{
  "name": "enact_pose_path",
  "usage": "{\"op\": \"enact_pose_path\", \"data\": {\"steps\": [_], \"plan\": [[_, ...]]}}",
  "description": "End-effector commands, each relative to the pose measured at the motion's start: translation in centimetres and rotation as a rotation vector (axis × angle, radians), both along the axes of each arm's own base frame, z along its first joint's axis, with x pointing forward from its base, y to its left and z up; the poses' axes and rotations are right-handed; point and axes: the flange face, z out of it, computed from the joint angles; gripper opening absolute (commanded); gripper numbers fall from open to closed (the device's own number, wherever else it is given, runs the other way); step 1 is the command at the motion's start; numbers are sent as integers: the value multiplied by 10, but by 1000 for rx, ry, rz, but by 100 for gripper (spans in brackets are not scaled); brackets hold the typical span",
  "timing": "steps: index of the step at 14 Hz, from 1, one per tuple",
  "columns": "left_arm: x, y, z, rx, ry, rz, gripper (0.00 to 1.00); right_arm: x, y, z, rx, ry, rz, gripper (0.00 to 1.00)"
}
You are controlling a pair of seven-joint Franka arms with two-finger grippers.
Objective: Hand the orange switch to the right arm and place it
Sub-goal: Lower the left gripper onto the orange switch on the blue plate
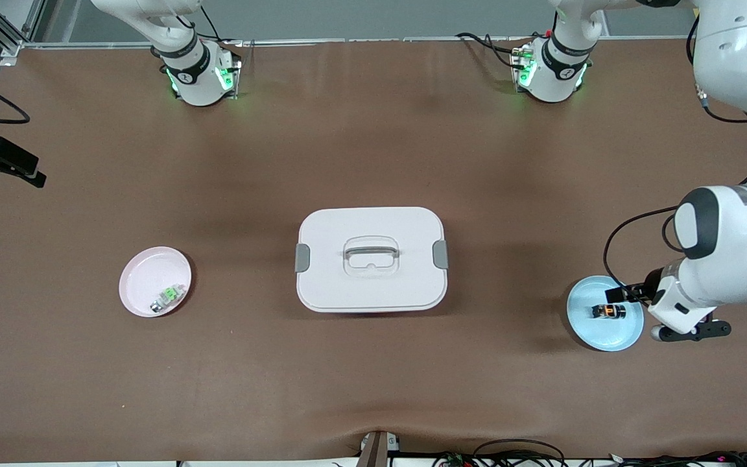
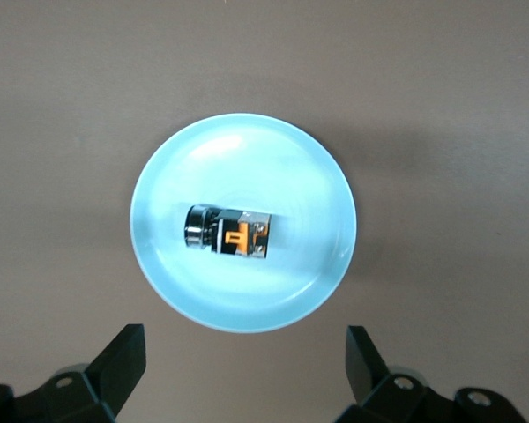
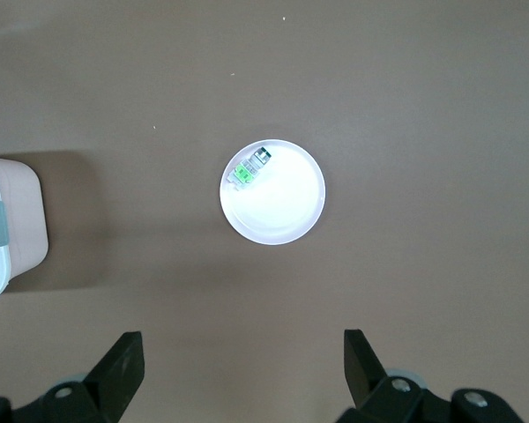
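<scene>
On your front view, start at the right arm's end of the surface (image 1: 373,389): the pink plate (image 1: 146,272) lies there with the small green part (image 1: 167,296) on it, close to the rim nearest the front camera. The right pincer (image 3: 242,374) is partly cut off at the left edge of your front view; its wrist view shows it high over bare surface near that plate, fingers (image 3: 122,363) spread wide and empty. At the middle sits the white box (image 1: 371,259), lid on, grey handle flat, a grey clasp at each end. Toward the left arm's end you find the blue plate (image 1: 616,334), and the orange switch (image 1: 609,312) lies on its side in the middle of it, untouched. The left pincer (image 1: 623,294) hangs over that plate, well above the switch, its fingers (image 2: 123,359) wide apart and holding nothing; in its wrist view the switch (image 2: 228,232) lies centred on the plate (image 2: 295,176).
</scene>
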Motion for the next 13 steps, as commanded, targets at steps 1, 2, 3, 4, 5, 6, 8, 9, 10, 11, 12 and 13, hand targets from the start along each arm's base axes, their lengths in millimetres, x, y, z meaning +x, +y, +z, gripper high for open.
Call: {"op": "enact_pose_path", "data": {"steps": [1,2,3,4,5,6,8,9,10,11,12,13], "plan": [[8,3,-25,11,-15,-25,100,-6,-1,3,3,-8,-9,100],[10,2,-34,7,-24,-47,100,-5,-1,2,3,-7,-9,100],[11,8,-41,5,-31,-65,100,-6,-1,3,3,-8,-9,100],[13,14,-44,5,-41,-68,100,-5,-1,2,3,-7,-9,100],[14,15,-50,4,-46,-80,100,-5,-1,2,3,-7,-9,100],[15,14,-52,3,-55,-107,100,-5,-1,2,3,-7,-9,100],[16,16,-60,1,-62,-152,100,-5,0,2,3,-7,-7,100],[14,17,-68,0,-59,-152,100,-5,0,2,3,-7,-7,100],[12,17,-74,-1,-60,-153,100,-5,-1,2,5,-7,-8,100],[10,17,-80,0,-62,-158,100,-5,-1,2,3,-8,-9,100],[9,19,-83,4,-66,-168,100,-5,-1,2,5,-10,-9,100],[9,25,-84,21,-66,-179,100,-5,-1,2,3,-10,-9,100]]}}
